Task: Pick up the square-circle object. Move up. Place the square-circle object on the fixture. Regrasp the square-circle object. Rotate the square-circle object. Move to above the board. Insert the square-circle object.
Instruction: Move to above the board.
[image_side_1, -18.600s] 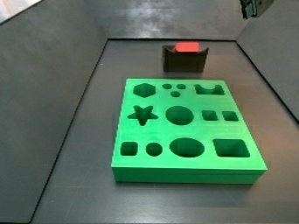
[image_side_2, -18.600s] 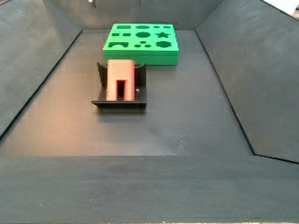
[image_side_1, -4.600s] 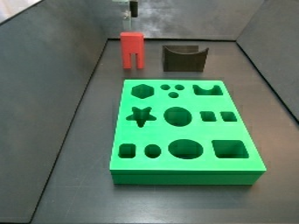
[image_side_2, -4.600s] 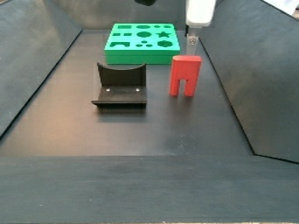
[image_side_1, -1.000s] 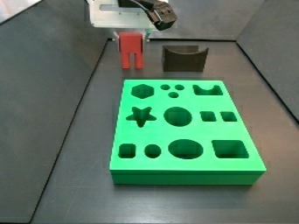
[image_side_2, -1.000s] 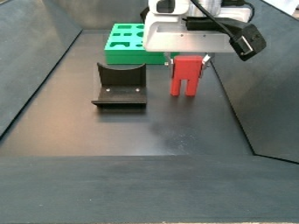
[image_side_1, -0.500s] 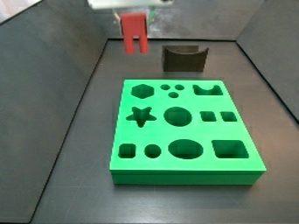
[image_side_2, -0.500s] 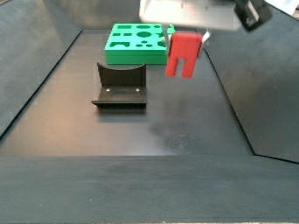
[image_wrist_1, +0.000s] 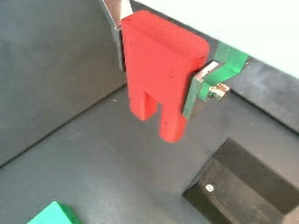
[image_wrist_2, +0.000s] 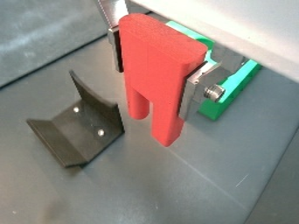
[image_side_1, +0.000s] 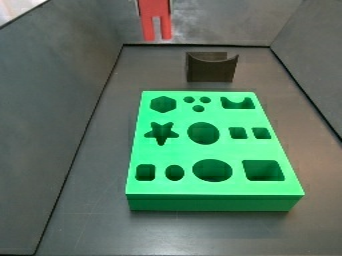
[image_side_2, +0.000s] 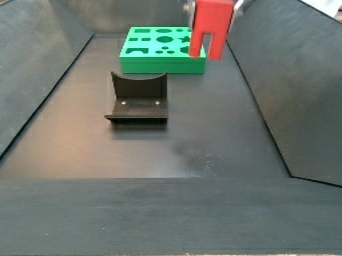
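Red block (image_wrist_1: 163, 70) hangs upright in the air, legs pointing down, clear of the bench (image_side_2: 174, 150). In both wrist views the jaws are closed on its upper body: one silver finger (image_wrist_1: 117, 39) flat against one side face, the other finger (image_wrist_2: 197, 86) flat against the opposite side, with a bolt head showing on that plate. Gripper (image_wrist_2: 158, 66) centred over the block's top half; the notch and both legs stick out below the fingers, ungripped.

In a side view the block (image_side_1: 156, 20) sits at the upper edge of the picture, above and to the left of the fixture (image_side_1: 210, 66), well apart from it. Gripper body is out of shot in both side views; only the block and, in one, the fingertips show. In a side view from the opposite end, the block (image_side_2: 211, 28) hangs above the right-hand corner of the green board (image_side_2: 163, 49), partly overlapping it in the picture, and to the right of the fixture (image_side_2: 136, 98), higher than it.

Fixture stands on the dark bench with nothing in its recess. In a wrist view it (image_wrist_2: 76, 127) lies below and beside the legs, not touching. Board (image_side_1: 211, 148) lies flat on the bench, just in front of the fixture, its shaped holes all unfilled. A corner of the board (image_wrist_2: 228, 87) shows behind the finger in a wrist view.
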